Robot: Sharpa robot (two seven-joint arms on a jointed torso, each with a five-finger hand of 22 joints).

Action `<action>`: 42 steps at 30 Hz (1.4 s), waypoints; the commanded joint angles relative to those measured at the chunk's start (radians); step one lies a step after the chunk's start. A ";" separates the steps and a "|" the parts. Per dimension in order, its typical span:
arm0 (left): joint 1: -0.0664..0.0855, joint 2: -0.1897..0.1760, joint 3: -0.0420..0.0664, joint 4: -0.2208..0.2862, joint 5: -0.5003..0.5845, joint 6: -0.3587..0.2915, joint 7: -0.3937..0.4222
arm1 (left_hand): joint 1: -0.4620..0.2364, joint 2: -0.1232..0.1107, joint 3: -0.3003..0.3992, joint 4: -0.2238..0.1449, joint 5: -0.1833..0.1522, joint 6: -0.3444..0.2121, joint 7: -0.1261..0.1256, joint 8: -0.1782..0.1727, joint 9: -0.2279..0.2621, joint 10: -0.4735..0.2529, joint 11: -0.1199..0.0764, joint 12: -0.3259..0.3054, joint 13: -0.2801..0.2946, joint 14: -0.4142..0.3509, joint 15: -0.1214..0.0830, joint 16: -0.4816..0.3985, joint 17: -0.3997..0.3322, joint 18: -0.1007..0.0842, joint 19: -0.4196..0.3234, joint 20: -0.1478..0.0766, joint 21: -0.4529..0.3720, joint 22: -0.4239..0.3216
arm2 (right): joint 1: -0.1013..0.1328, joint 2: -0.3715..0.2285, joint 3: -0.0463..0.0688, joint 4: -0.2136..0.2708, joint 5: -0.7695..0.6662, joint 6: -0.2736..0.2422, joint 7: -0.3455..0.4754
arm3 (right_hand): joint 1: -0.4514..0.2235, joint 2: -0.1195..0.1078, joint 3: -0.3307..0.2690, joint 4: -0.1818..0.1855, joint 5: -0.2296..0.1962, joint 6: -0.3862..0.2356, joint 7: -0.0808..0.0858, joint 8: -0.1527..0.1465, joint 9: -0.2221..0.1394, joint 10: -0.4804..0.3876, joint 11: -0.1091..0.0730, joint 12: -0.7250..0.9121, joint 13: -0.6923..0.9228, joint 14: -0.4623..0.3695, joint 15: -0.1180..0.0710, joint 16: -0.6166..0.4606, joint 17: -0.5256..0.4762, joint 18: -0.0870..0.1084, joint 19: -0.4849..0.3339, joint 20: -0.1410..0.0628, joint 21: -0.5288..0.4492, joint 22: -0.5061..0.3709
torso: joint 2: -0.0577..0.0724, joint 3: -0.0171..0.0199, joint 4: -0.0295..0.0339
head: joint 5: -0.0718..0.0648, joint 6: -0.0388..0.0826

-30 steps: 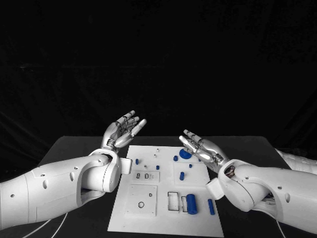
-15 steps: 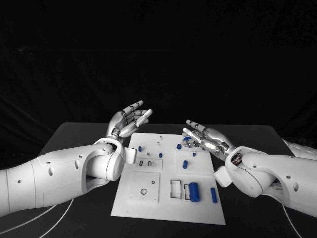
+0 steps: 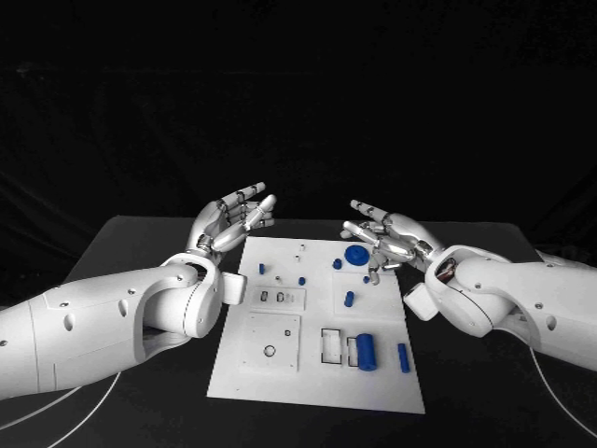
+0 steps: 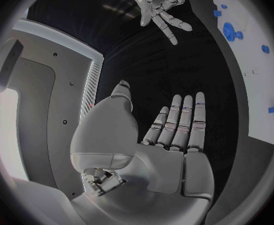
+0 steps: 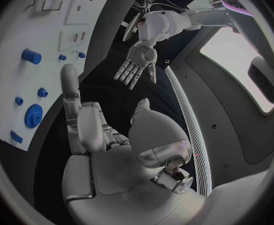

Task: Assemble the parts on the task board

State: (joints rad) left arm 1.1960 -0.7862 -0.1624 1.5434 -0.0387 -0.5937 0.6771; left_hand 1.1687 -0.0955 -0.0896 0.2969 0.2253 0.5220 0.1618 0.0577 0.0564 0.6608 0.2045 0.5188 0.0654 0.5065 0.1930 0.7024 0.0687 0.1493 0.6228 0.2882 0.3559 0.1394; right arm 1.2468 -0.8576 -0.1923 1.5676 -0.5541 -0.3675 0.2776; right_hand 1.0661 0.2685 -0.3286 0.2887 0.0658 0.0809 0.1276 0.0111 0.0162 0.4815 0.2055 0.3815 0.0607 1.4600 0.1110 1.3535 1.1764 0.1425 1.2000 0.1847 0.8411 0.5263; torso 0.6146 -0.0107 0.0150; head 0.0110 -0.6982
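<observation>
The board [image 3: 265, 378] lies mid-table [image 3: 137, 243], its near edge toward the robot; a blue cylinder [image 3: 366, 352] stands near its near right corner, a blue gear [image 3: 356, 254] by the far edge; left hand [image 3: 231, 221] and right hand [image 3: 380, 238] hover over the far corners, fingers apart, holding nothing.

**Lighting and picture quality**

Head view: the scene is dim, with a black backdrop and a dark table [image 3: 137, 245]. Light falls from above; the white task board [image 3: 319, 378] and both arms are the brightest surfaces. Focus is acceptable, and the blue parts [image 3: 366, 352] remain legible. Soft shadows lie beneath the forearms.

Wrist views: strong fisheye distortion bends straight edges; a dark frame surrounds each circle. The left hand [image 4: 174, 130] and right hand [image 5: 99, 135] show specular highlights. Bright glare washes out pale panels near the rims, which are blurred.
</observation>
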 commanded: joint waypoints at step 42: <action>0.074 -0.070 -0.046 0.085 -0.116 0.053 -0.158 | 0.006 0.027 0.010 -0.002 -0.012 0.265 0.061 0.150 0.055 0.096 -0.025 -0.007 0.010 0.106 -0.027 0.009 0.022 0.031 0.016 -0.001 0.017 -0.007 | 0.077 0.178 0.001 -0.250 -1.073 0.087 -0.379 | 0.440 -0.124 0.180 -0.225 -0.013 0.885 -0.015 0.100 0.074 0.508 -0.117 -0.216 0.000 0.111 -0.102 0.217 0.394 -0.142 0.371 -0.061 0.730 1.044 | 0.089 -0.0154 0.0286 | -0.051 -0.015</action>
State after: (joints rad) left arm 1.2668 -0.8567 -0.2091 1.6253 -0.1426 -0.5603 0.5183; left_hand 1.1721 -0.0723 -0.0846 0.2973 0.2167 0.7915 0.2034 0.2033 0.1096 0.7629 0.1786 0.5168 0.0753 0.6094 0.1644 0.7179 0.0887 0.1637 0.6387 0.2844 0.3717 0.1343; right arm 1.3250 -0.6833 -0.1912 1.3206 -1.5284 -0.3238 -0.0545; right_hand 1.4993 0.1431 -0.1556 0.0632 0.0561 0.9677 0.1184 0.1155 0.0910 0.9859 0.0938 0.1680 0.0610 1.4684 0.0155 1.5668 1.3078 0.0066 1.4662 0.1285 1.5672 1.3078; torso 0.7029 -0.0252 0.0431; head -0.0399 -0.7107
